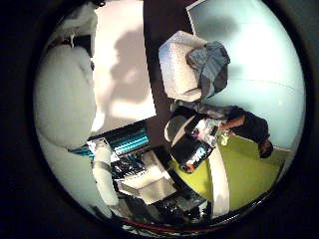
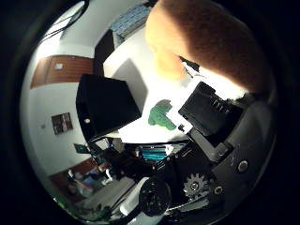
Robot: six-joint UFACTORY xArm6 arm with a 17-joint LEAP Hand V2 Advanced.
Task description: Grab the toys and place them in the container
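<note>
A black container stands on the white surface, a green toy beside it. The hand clamps a tan plush toy against its palm — a loose hold could drop it short of the container.

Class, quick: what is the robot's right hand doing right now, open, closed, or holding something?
Right hand: closed on a brown plush toy, pressed close against the palm.
</note>
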